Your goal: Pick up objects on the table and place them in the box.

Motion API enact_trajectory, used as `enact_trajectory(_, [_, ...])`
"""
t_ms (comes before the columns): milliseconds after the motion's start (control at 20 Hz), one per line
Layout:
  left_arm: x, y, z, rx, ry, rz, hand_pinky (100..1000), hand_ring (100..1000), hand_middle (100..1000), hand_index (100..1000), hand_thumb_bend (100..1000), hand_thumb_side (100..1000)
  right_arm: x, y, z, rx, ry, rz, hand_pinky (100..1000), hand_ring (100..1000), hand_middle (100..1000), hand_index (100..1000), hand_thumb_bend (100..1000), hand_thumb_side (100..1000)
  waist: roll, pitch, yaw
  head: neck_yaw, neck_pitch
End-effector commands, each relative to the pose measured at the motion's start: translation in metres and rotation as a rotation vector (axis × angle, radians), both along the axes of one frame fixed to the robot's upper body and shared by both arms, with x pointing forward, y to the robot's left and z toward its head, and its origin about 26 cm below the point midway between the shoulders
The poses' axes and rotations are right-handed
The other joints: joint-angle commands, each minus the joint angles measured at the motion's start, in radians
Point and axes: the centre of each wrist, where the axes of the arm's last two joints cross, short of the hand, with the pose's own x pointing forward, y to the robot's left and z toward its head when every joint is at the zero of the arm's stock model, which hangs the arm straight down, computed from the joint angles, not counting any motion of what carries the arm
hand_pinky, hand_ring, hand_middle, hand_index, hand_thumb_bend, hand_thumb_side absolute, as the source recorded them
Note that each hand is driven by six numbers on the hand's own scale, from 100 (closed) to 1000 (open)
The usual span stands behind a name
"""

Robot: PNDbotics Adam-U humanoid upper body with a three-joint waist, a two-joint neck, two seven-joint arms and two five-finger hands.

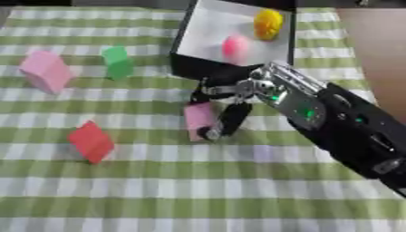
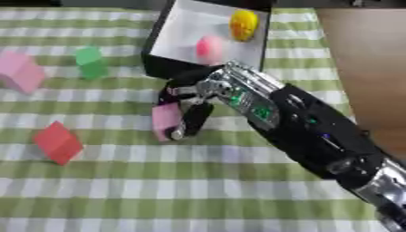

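Observation:
My right hand [image 1: 238, 93] reaches in from the lower right, just in front of the box. Its fingers [image 1: 230, 120] reach over the far edge of a small pink block [image 1: 196, 118], and the thumb sits at the block's near right side. The block rests on the checked cloth. The black box [image 1: 187, 67] with a white inside stands at the top centre and holds a yellow object [image 1: 268, 24] and a pink ball [image 1: 234, 46]. A larger pink block [image 1: 46, 70], a green block [image 1: 119, 62] and a red block [image 1: 90, 141] lie to the left. My left hand shows in neither view.
The green-and-white checked cloth [image 1: 198, 190] covers the table. Bare brown tabletop [image 1: 380, 50] shows at the right edge. My right forearm [image 1: 349, 131] crosses the right half of the cloth.

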Motion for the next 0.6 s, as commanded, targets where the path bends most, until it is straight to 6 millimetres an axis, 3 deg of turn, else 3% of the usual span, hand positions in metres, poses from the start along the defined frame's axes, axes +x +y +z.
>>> enact_trajectory(50, [-0.002,0.005,0.006,0.020,-0.014,0.006,773,813,798,803,100,769,-0.015,-0.004,0.035,0.038,-0.061,0.029,864,646,463,637,100,238,-0.012,-0.021,-0.004,0.004,-0.007])
enact_trajectory(450, [-0.003,0.008,0.006,0.028,-0.011,0.015,773,813,798,803,100,767,-0.058,-0.029,0.108,0.130,-0.176,0.068,859,610,451,627,100,207,-0.011,-0.026,-0.015,0.014,-0.006])
enact_trajectory(600, [-0.003,0.008,0.007,0.032,-0.011,0.016,773,813,798,803,100,766,-0.059,-0.043,0.137,0.218,-0.225,0.025,862,601,441,617,100,203,-0.009,-0.027,-0.016,0.012,-0.006])
